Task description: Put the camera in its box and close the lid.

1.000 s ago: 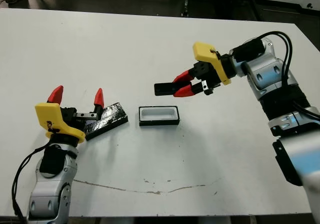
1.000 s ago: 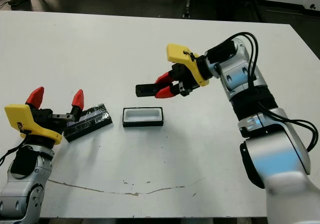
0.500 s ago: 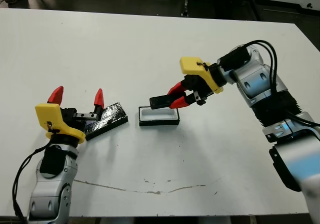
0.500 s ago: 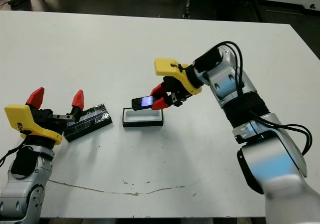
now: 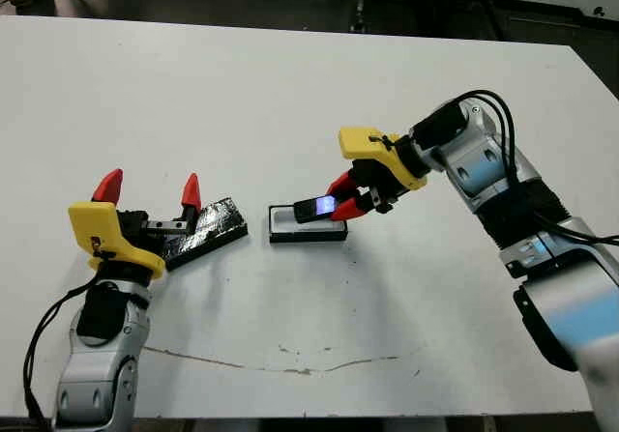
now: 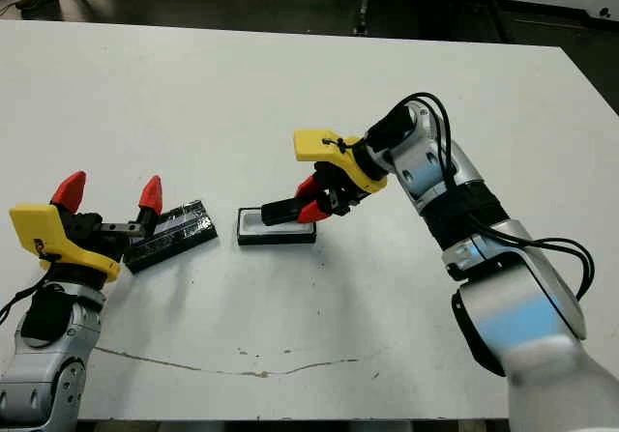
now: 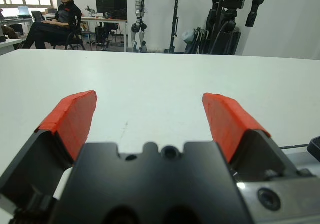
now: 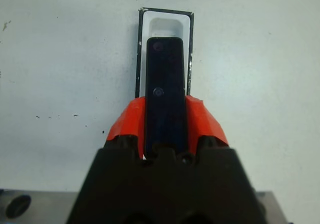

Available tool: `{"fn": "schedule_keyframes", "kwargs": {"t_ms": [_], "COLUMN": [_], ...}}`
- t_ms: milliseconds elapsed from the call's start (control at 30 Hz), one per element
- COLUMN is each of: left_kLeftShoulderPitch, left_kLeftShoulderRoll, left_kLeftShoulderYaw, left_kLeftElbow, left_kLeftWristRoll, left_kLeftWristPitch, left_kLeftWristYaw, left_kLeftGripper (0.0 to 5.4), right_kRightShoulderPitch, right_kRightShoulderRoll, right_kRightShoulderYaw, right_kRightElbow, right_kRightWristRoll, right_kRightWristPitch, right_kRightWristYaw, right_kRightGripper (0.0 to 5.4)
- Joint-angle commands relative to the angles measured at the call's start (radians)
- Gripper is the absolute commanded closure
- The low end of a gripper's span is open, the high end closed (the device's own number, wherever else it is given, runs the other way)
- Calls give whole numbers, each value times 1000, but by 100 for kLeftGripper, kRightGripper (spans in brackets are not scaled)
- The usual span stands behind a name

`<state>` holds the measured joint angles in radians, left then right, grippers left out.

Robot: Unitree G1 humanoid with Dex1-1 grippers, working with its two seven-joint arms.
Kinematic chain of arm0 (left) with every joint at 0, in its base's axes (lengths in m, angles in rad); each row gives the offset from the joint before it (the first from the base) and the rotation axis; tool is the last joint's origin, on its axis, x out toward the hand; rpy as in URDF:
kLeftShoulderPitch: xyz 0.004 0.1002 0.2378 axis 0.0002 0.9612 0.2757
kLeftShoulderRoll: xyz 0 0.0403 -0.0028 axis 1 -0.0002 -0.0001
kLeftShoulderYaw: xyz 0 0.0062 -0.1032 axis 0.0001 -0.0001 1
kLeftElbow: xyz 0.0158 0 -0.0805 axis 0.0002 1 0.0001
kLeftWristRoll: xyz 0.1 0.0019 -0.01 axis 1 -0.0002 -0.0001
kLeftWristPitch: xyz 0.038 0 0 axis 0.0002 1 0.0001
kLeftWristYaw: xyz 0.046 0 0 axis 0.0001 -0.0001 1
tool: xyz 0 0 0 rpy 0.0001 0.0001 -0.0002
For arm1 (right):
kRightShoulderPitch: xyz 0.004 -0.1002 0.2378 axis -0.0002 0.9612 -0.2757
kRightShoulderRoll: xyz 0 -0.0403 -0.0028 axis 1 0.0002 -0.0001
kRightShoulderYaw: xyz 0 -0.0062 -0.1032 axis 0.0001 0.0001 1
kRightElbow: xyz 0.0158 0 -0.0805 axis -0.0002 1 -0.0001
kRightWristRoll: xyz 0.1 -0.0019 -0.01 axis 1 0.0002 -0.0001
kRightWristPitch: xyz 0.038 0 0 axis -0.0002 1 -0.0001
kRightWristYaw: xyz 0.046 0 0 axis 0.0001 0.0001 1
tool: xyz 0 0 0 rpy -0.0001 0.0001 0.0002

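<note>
Worktop (image 5: 290, 84), white and broad, carries the whole scene, with a few scuff marks near its front edge. Right arm reaches in from the right edge toward the middle, its right claw (image 5: 340, 201) pinching the camera (image 5: 316, 207) by one end, red fingers pressed against the slab's two long sides. The camera hangs tilted just above the box (image 5: 307, 225), its lit bluish screen showing in the left eye view; the right wrist view shows the dark slab lined up lengthwise over the white lining, the free end over the tray's far part. Whether that end already touches the lining cannot be told.

Left arm waits near the left edge, its left claw (image 5: 147, 192) spread wide and holding nothing. The lid (image 5: 206, 231), glossy and crinkled, lies flat on the worktop just beside that claw, between it and the box, well toward the front-left area.

Placement is the step in hand, and it looks about halfway through the task, the lid not yet fitted. Doing it well seems to call for levelling the slab so it sits parallel to the tray floor, keeping the long sides square to the tray walls, since the fit looks close. Lowering the free end first and then easing the gripped end down should stop it riding up on the rim. Releasing only when the camera rests inside would likely keep the light tray from sliding toward the lid.
</note>
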<state>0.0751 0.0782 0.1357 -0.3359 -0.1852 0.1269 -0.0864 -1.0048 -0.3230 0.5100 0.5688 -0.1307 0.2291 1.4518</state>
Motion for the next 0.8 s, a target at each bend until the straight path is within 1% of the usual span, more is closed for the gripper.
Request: {"fn": "schedule_keyframes", "kwargs": {"t_ms": [33, 233, 367, 633, 700, 800], "left_kLeftShoulderPitch": [12, 15, 16, 19, 21, 22], "left_kLeftShoulderRoll": [1, -1, -5, -12, -11, -8], "left_kLeftShoulderYaw": [-3, -2, -3, -8, -9, -8], "left_kLeftElbow": [10, 10, 11, 9, 9, 12], "left_kLeftWristRoll": [11, 5, 3, 17, 23, 14], "left_kLeftWristPitch": [-6, -3, -9, -11, -10, -16], "left_kLeftWristYaw": [3, 0, 0, 12, 16, 3], "left_kLeftGripper": [0, 0, 0, 0, 0, 0], "right_kRightShoulderPitch": [-13, -17, -22, -25, -23, -21], "right_kRightShoulderRoll": [8, 22, 35, 60, 64, 68], "right_kRightShoulderYaw": [9, 21, 27, 43, 41, 43], "right_kRightElbow": [11, 21, 23, 33, 35, 32], "right_kRightWristRoll": [-12, -28, -30, -51, -52, -59], "right_kRightWristPitch": [-11, -37, -13, -26, -43, -42], "right_kRightWristYaw": [-6, -15, -9, -8, -9, -19], "right_kRightGripper": [374, 374, 374, 374, 374, 374]}}
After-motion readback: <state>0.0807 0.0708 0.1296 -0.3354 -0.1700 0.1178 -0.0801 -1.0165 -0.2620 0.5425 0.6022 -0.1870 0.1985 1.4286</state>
